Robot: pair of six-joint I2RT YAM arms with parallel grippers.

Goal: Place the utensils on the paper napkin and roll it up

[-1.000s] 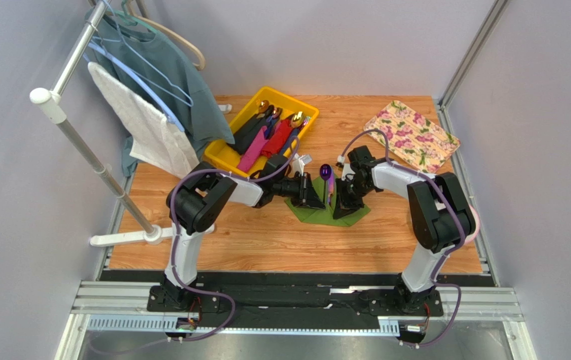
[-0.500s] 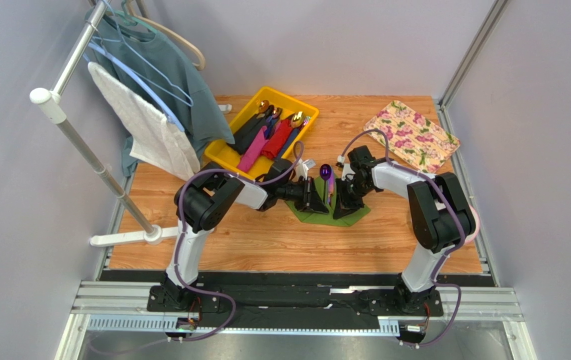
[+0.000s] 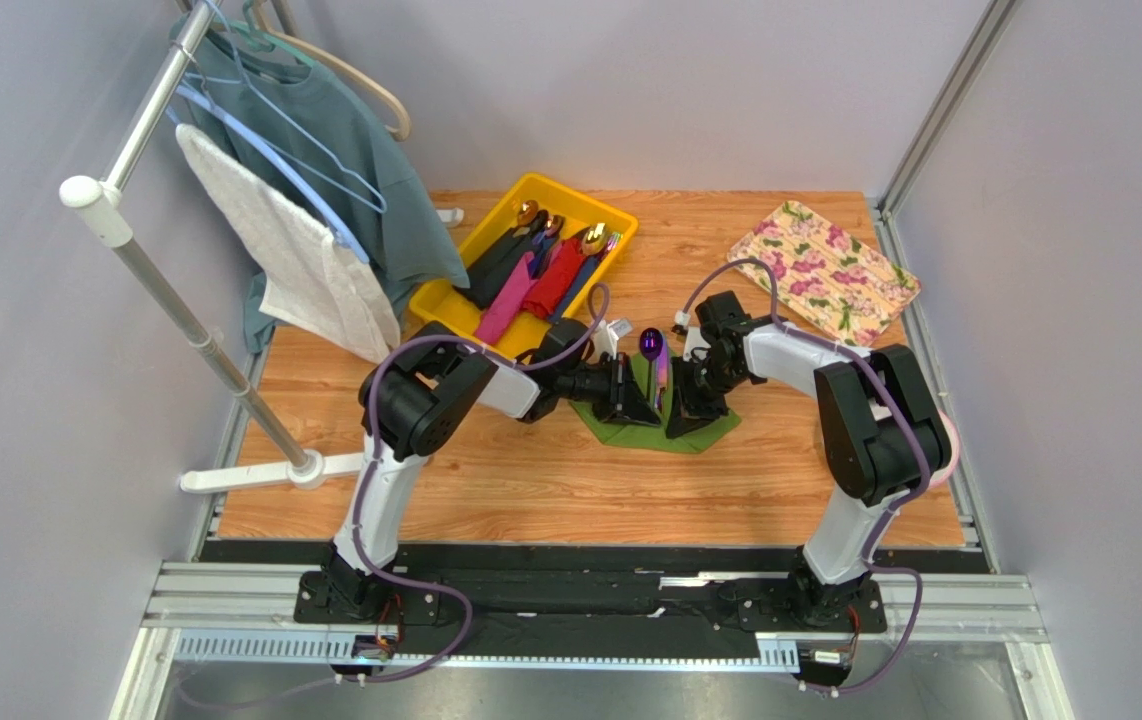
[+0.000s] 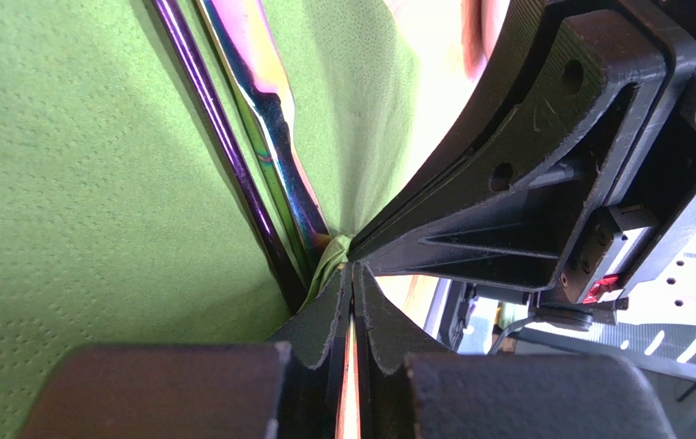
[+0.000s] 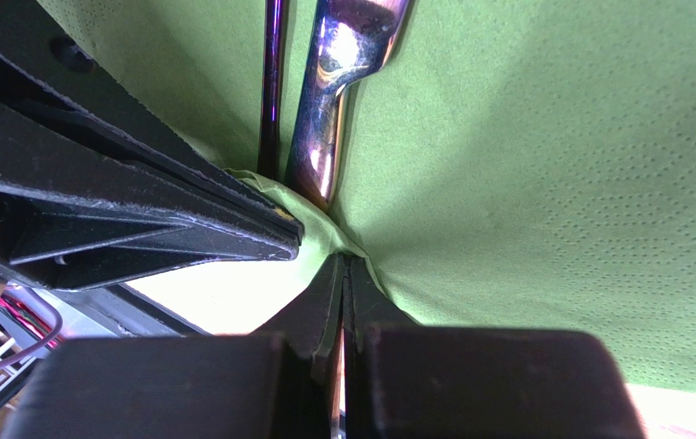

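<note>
The green paper napkin point(image 3: 655, 425) lies in the middle of the table, with two utensils on it. One has a slim purple handle point(image 4: 223, 155) and one a dark iridescent shaft point(image 4: 265, 101); a purple head point(image 3: 652, 344) sticks out at the far side. My left gripper point(image 3: 634, 399) and right gripper point(image 3: 682, 405) meet tip to tip over the napkin. In the left wrist view the left gripper point(image 4: 352, 273) is shut on a pinched napkin fold beside the utensils. In the right wrist view the right gripper point(image 5: 342, 263) is shut on the napkin point(image 5: 526, 183) next to the shiny shaft point(image 5: 333, 82).
A yellow tray point(image 3: 450, 315) with several more utensils point(image 3: 540, 267) stands at the back left. A cream floral mat point(image 3: 822, 273) lies at the back right. A clothes rack point(image 3: 127, 225) with a shirt and a white towel stands at the left.
My left arm has pushed a little to the right, bringing its gripper closer to the right gripper over the napkin. The right arm has hardly moved.
</note>
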